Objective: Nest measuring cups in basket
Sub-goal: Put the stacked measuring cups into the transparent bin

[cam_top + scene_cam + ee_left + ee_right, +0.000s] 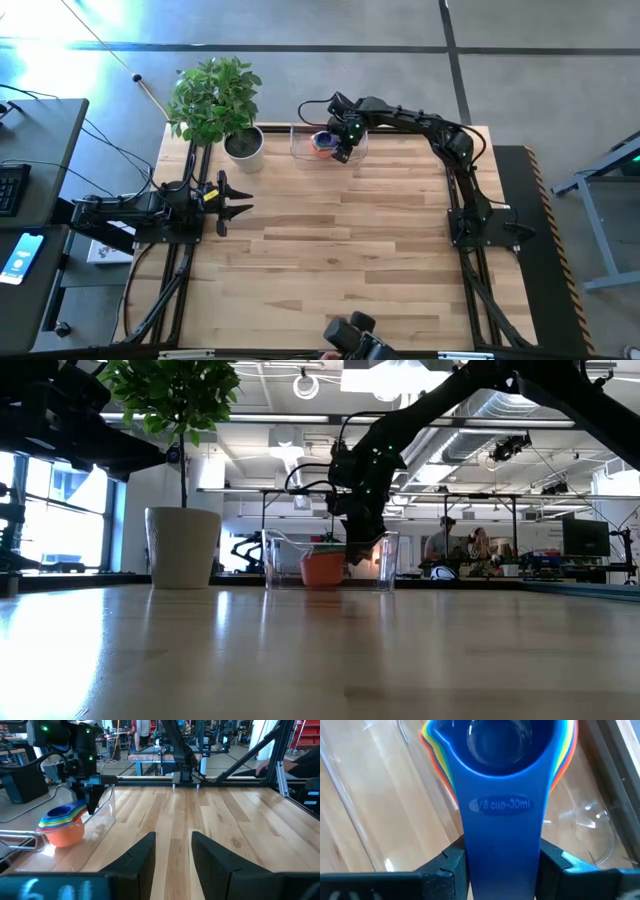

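Measuring cups' (500, 750) blue handle (502, 845) sits between right gripper's (502, 865) touching fingers.

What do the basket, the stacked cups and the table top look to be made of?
Basket: clear hard plastic, glossy; the wood shows through its walls, with glints. Measuring cups: likely moulded plastic, smooth and slightly shiny; the blue cup has raised lettering on its handle. Table: light wooden planks with visible grain and joints, probably sealed.

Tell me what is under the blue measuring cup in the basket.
The blue measuring cup tops a nested stack inside the clear basket. Beneath it only rims show: yellow, orange, red and more, with an orange cup outermost. Their bowls are covered. The right gripper brackets the blue handle.
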You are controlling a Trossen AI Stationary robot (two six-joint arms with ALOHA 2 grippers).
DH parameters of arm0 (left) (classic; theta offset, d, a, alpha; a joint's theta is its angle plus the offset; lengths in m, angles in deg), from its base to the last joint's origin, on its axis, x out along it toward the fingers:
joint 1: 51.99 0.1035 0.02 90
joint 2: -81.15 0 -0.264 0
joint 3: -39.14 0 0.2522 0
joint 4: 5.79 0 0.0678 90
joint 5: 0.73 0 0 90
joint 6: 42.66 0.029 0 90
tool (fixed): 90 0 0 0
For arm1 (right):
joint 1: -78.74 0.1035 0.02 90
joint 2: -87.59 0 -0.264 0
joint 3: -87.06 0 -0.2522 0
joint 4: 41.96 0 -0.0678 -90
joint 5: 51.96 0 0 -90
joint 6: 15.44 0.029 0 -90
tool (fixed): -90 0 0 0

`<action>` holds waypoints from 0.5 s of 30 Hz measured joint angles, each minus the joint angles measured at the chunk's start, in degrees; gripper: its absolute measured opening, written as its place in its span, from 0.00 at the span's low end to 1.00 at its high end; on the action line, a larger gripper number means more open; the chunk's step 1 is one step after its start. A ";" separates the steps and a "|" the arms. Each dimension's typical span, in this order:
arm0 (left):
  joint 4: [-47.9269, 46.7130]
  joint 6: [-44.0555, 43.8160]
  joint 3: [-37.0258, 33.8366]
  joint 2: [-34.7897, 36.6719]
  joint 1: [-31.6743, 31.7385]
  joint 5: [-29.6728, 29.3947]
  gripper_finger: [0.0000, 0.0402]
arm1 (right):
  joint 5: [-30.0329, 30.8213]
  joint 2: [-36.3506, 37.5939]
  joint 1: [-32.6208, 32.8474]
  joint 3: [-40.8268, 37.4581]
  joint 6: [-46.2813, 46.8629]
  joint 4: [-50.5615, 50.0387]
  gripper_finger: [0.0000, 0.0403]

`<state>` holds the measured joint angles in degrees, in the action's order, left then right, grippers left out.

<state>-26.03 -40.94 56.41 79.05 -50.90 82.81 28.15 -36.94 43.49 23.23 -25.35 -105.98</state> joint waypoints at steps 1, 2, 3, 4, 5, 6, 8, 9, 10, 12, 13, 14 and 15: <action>-0.02 0.00 0.00 -0.01 0.00 0.00 0.29 | 0.00 0.00 -0.02 0.00 0.00 -0.16 0.36; 0.00 0.00 0.00 -0.01 0.02 -0.02 0.29 | 0.00 0.02 -0.02 0.00 0.00 -0.14 0.36; 0.00 0.00 0.00 0.01 0.00 0.00 0.29 | 0.00 0.02 -0.02 0.00 -0.04 -0.10 0.36; -0.02 0.00 0.00 -0.01 0.02 0.00 0.29 | 0.00 0.02 -0.02 0.00 -0.08 -0.12 0.36; -0.02 0.00 0.00 0.00 0.00 0.00 0.29 | 0.00 0.01 -0.02 0.00 -0.12 -0.12 0.36; -0.01 0.00 0.00 0.00 0.01 0.00 0.29 | 0.00 0.00 -0.02 0.00 -0.11 -0.10 0.36; -0.02 0.00 0.00 0.00 0.00 0.00 0.29 | 0.00 0.02 -0.02 0.00 -0.02 -0.10 0.36; 0.00 0.00 0.00 0.00 0.02 0.00 0.29 | 0.00 0.00 -0.02 0.00 -0.02 -0.10 0.37; 0.00 0.00 0.00 -0.01 0.00 0.00 0.29 | 0.00 0.02 -0.02 0.00 -0.02 -0.12 0.38; -0.01 0.00 0.00 0.00 0.02 0.00 0.29 | 0.01 0.02 -0.02 0.00 -0.02 -0.10 0.41; -0.02 0.00 0.00 -0.01 0.00 0.00 0.29 | 0.02 0.02 -0.02 0.00 -0.02 -0.10 0.43; 0.00 0.00 0.00 -0.01 0.02 0.00 0.29 | 0.21 0.02 -0.02 0.00 -0.04 -0.10 0.45; 0.00 0.00 0.00 0.02 0.00 0.00 0.29 | 0.32 0.02 -0.02 0.00 -0.08 -0.10 0.47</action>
<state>-26.03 -40.94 56.41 79.06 -50.90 82.81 28.46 -36.92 43.47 23.23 -25.43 -106.09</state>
